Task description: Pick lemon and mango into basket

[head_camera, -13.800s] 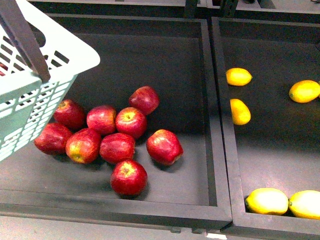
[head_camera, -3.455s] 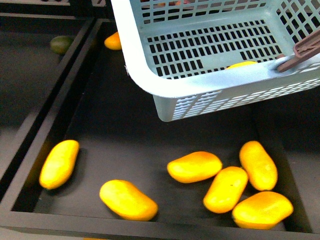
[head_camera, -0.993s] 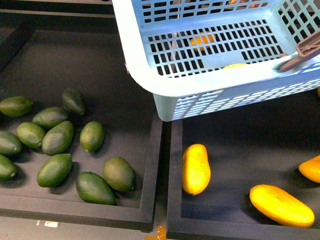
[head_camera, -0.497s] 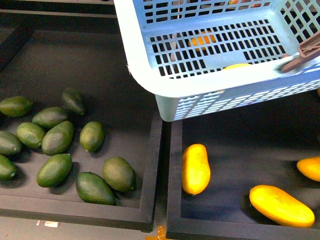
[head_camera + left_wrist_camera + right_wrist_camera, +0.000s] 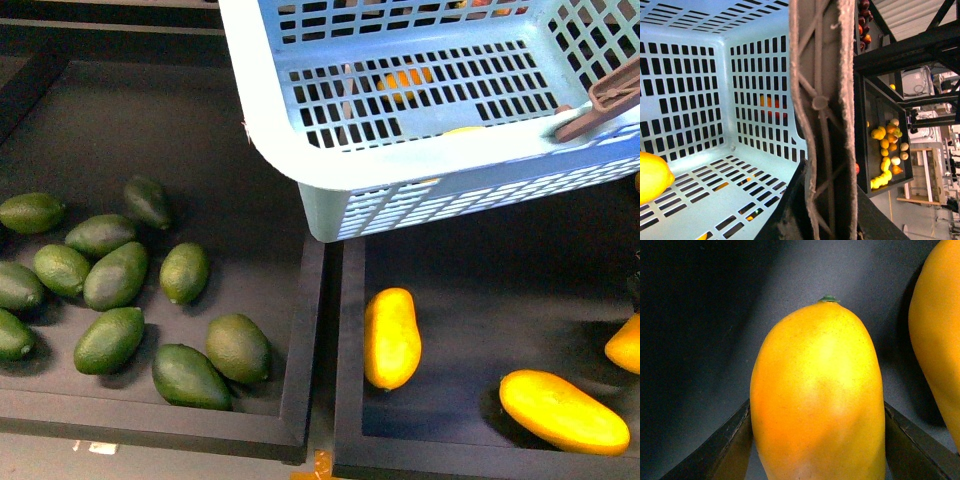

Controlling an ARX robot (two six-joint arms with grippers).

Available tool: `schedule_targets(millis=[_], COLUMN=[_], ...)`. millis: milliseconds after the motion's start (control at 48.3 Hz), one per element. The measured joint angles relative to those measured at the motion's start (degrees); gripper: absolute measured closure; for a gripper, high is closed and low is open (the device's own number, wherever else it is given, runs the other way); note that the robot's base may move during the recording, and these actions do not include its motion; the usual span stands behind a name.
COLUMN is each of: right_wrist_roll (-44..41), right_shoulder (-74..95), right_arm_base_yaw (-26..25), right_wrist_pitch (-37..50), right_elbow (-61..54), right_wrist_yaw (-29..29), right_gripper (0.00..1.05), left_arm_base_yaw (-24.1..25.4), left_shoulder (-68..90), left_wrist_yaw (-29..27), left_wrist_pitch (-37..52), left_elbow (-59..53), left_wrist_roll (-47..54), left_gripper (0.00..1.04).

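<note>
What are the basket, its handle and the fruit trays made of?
The basket looks like moulded plastic: pale blue, smooth, slotted walls. Its handle seems brown plastic too, with ribbed struts and a roughened edge. The trays look matt black, perhaps painted board or metal; the pictures leave that open.

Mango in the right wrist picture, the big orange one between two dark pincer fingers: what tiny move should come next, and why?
Probably squeeze the right pincer shut on the long, smooth yellow-orange mango. Its dark fingers flank the fruit on both sides, it seems to lie on the dark tray floor, and I cannot tell whether they grip it yet.
</note>
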Motion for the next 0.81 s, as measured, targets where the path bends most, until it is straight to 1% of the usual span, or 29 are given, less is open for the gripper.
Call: schedule_targets(millis=[207,434,600,683,807], right_wrist_roll=[-0.5,-3.2,-5.4,-6.1,-6.3], right_shoulder=[-2.7,-12.6,-23.3,-32.1,-39.8], right_arm_base_yaw=[-2.4,-7.5,-11.8,-15.1,-17.4], right_wrist_pitch=[0.7,1.3,0.0,-2.4,-4.7], right_elbow=[-3.0,-7.6,-10.2,-11.8,-12.3], right_wrist_yaw=[-0.6,-2.4,-5.4,-8.2,-10.8], right_gripper=[0.44,0.44,0.44,0.44,0.44], left_arm_base_yaw=[0.0,0.0,0.0,0.0,0.0], left_shoulder=[0.0,0.0,0.0,0.0,0.0], left_wrist_yaw=[0.2,0.2,0.2,0.1,0.0], left_wrist_pitch=[0.0,0.0,0.0,0.0,0.0], left_elbow=[0.0,0.0,0.0,0.0,0.0], left_wrist_roll=[0.0,0.0,0.0,0.0,0.0], left_gripper=[0.98,0.98,0.98,0.98,0.98])
